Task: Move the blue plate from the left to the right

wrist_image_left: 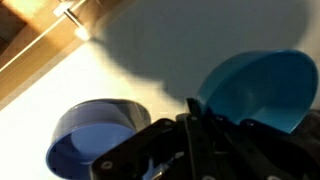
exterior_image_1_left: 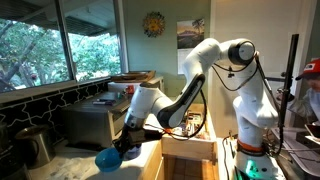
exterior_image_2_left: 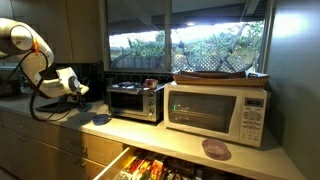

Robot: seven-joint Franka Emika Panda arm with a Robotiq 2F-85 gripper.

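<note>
Evidently your tool (wrist_image_left: 205, 118) is clamped on the rim of the blue plate (wrist_image_left: 265, 85); judged light, rigid and slick, it needs a firm rim pinch.

exterior: mid-range, level, facing arm (exterior_image_1_left: 210, 70), windows (exterior_image_1_left: 45, 45) behind | exterior: farther off, along counter (exterior_image_2_left: 100, 122), microwave (exterior_image_2_left: 215, 112) near, arm far left | wrist: close, down past gripper (wrist_image_left: 200, 115) onto plate, bowl (wrist_image_left: 95, 140) | shared: exteriors, arm
</note>
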